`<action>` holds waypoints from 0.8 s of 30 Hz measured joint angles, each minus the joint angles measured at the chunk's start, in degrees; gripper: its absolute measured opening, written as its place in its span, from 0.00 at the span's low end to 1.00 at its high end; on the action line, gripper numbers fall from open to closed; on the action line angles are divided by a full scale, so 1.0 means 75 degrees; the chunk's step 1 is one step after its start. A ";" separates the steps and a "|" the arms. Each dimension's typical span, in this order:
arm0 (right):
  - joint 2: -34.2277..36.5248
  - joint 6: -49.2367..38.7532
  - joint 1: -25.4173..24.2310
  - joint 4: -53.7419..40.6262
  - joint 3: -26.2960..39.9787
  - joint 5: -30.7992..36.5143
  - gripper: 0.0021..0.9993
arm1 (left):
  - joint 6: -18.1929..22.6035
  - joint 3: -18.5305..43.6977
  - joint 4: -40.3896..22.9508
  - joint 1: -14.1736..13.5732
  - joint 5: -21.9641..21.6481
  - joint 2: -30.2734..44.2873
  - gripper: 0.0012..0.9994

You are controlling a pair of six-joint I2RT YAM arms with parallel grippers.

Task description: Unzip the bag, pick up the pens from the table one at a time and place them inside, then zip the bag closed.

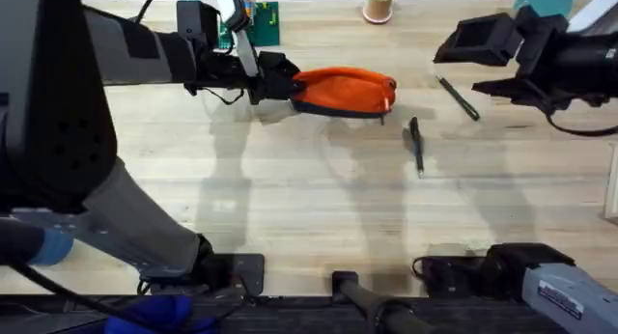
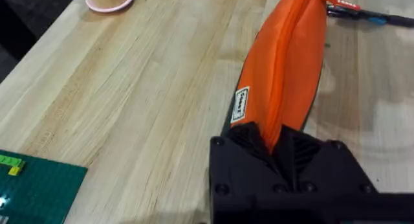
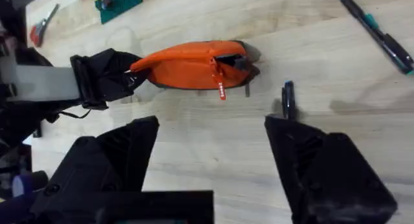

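Observation:
The orange bag (image 1: pixel 343 91) lies on the table (image 1: pixel 290 199) toward the back centre. My left gripper (image 1: pixel 278 83) is shut on the bag's left end, its black fingers (image 2: pixel 310 153) pinching the fabric (image 2: pixel 284 62). The red pull tab (image 3: pixel 220 88) hangs at the bag's (image 3: pixel 187 65) other end, with a short dark gap in the zipper beside it. A black pen (image 1: pixel 416 144) (image 3: pixel 288 98) lies just right of the bag. The greenish pen (image 1: pixel 457 97) (image 3: pixel 378 30) lies farther right. My right gripper (image 1: pixel 507 69) (image 3: pixel 212 127) hovers open above the pens, holding nothing.
A tan cup (image 1: pixel 378 6) stands at the back edge and a green board (image 1: pixel 261 23) sits behind the left gripper. Orange-handled scissors (image 3: pixel 42 26) lie at the far left. Bare wood stretches across the table's front half.

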 joint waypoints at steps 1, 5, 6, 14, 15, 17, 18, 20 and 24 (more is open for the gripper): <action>0.0000 0.0006 -0.0003 -0.0009 0.0000 0.0002 1.00 | 0.0003 0.0000 0.0000 0.0000 0.0000 0.0000 0.04; 0.0003 0.0035 0.0000 -0.0009 0.0000 -0.0001 1.00 | 0.0001 0.0000 0.0000 0.0000 0.0000 0.0000 0.04; 0.0000 0.0055 0.0000 -0.0009 0.0000 -0.0001 1.00 | 0.0002 0.0000 0.0003 0.0000 0.0000 0.0000 0.04; 0.0000 0.0085 -0.0001 -0.0012 0.0000 -0.0001 1.00 | 0.0001 0.0000 0.0000 0.0000 0.0000 0.0000 0.04; 0.0003 0.0085 0.0000 -0.0012 0.0000 -0.0001 1.00 | 0.0003 0.0000 0.0003 0.0000 0.0000 0.0000 0.04; 0.0000 0.0082 0.0000 -0.0012 0.0000 -0.0001 1.00 | 0.0001 0.0000 0.0003 0.0000 0.0000 0.0000 0.04; 0.0000 0.0082 0.0000 -0.0012 0.0000 -0.0001 1.00 | 0.0000 0.0000 0.0003 0.0000 0.0000 0.0000 0.04; 0.0002 0.0080 0.0000 -0.0012 0.0000 -0.0001 1.00 | 0.0002 0.0000 0.0001 0.0000 0.0000 0.0000 0.04; 0.0042 -0.0012 0.0063 -0.0012 0.0003 0.0005 1.00 | 0.0000 0.0000 0.0002 0.0000 0.0000 0.0000 0.04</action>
